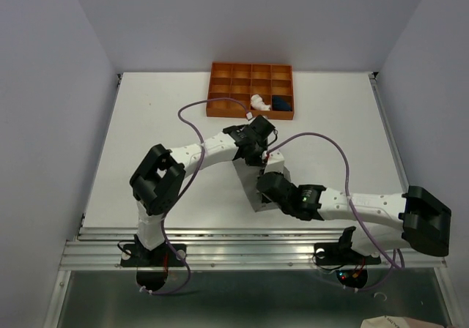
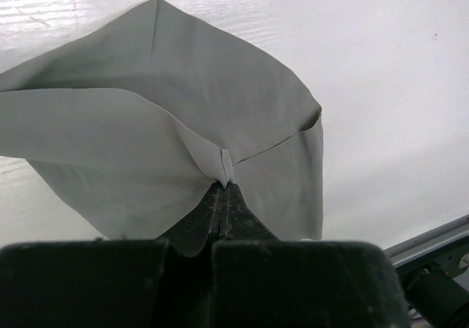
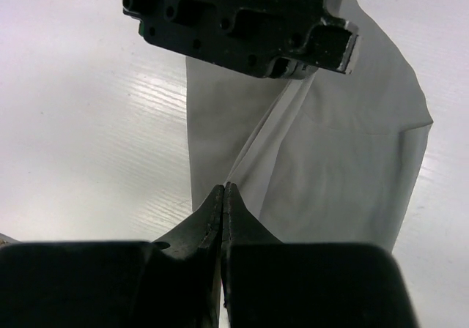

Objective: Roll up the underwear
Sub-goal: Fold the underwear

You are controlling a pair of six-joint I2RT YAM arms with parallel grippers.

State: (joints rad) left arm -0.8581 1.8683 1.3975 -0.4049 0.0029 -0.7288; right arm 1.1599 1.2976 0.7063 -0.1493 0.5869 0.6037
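Grey underwear [image 2: 183, 86], plain, thin and matt, is found near the middle of the white bench [image 2: 381, 86], between the two arms. It is partly lifted, with smooth flat panels and one sharp crease. A narrow fold of it is pinched between the closed black tips of the left pincer [image 2: 223, 185], and the cloth spreads away from that point in broad, softly curved flaps. The right pincer [image 3: 223, 189] is seen fully closed at the cloth's near edge, where a raised ridge begins and runs up toward the left pincer; a nip on the fabric is indicated. The bench surface is noted as faintly grained.

An orange tray [image 1: 250, 66] of square compartments is placed at the far side. In its nearest row, a pale rolled garment [image 1: 258, 102] and a navy garment [image 1: 281, 102] are held in adjacent cells.
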